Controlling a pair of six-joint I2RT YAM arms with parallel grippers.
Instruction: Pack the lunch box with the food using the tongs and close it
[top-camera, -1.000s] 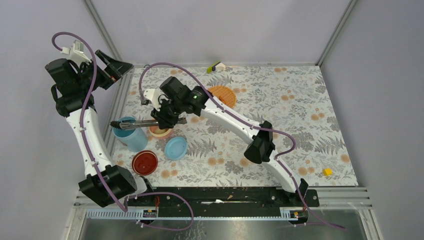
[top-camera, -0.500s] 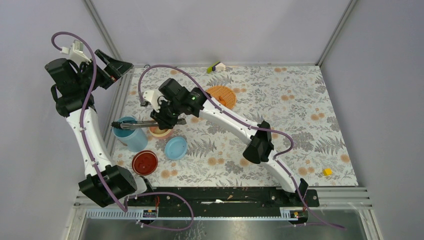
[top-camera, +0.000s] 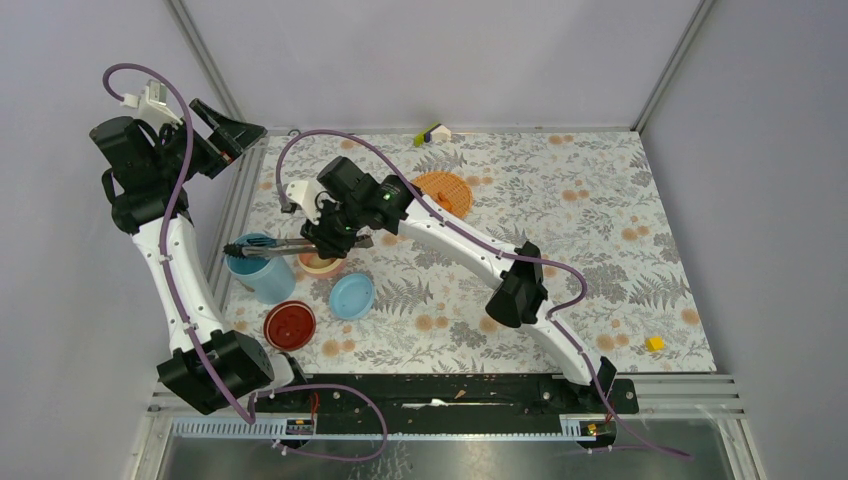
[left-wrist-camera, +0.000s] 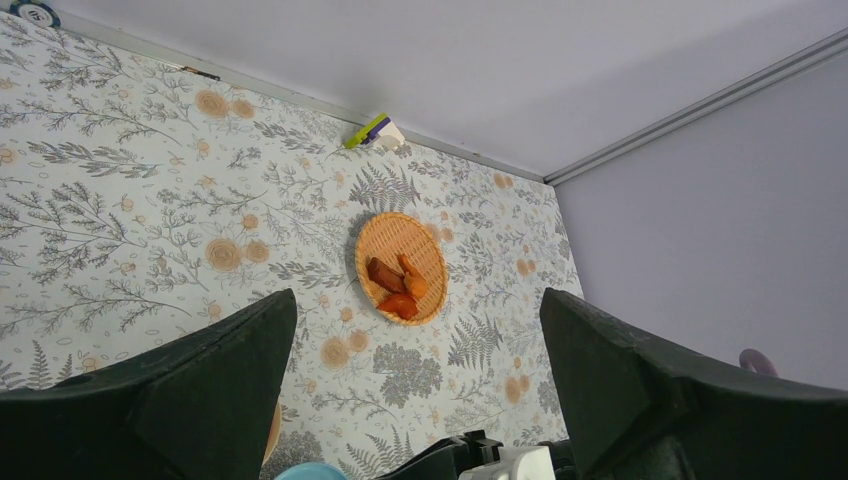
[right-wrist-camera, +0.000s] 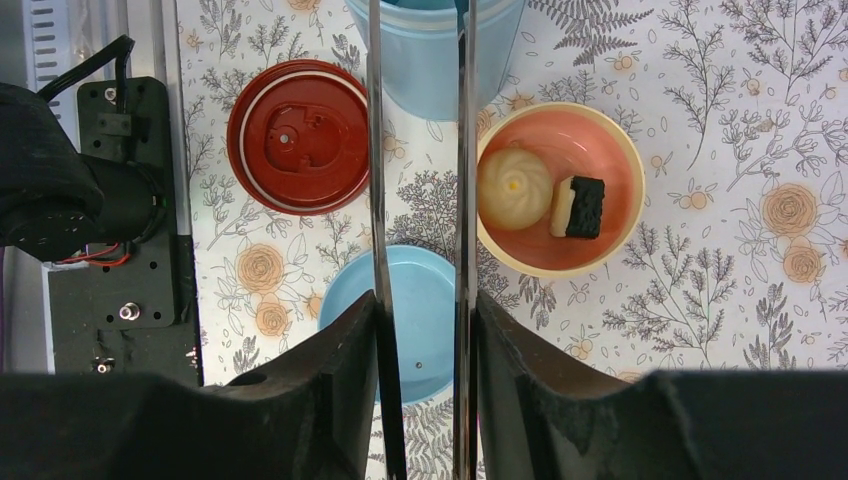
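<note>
Right arm is reaching across to the left side of the floral-print table (top-camera: 600, 200), and the right gripper (top-camera: 335, 238) has its fingers (right-wrist-camera: 320, 370) clamped on the outsides of the long slim silver metal tongs (top-camera: 285, 243), so the two arms sit squeezed close and parallel. From above, the tongs lie roughly level with their tips over the mouth of the light blue plastic cylindrical tub (top-camera: 258, 278). Can't tell if the tips are holding anything; the right wrist view cuts them off. Just right of the tub is the pink-orange inner bowl (right-wrist-camera: 585, 135), out on the table, with a beige round bun (right-wrist-camera: 513, 185) and a black-and-white sushi roll (right-wrist-camera: 578, 207) side by side in it. The round light blue lid (top-camera: 352, 296) lies flat in front of the bowl, and a round dark red lid (top-camera: 289, 324) lies left of it, in front of the tub. The flat orange woven plate (left-wrist-camera: 385, 225) is further back, well apart from the tub, with a few orange chunks (left-wrist-camera: 400, 290) on it. The left gripper (top-camera: 235, 138) hangs high off the table's left edge, fingers (left-wrist-camera: 200, 390) spread wide with nothing between them. A small green, purple and white block (left-wrist-camera: 372, 131) sits by the back wall, and a small yellow block (top-camera: 654, 343) sits near the front right.
</note>
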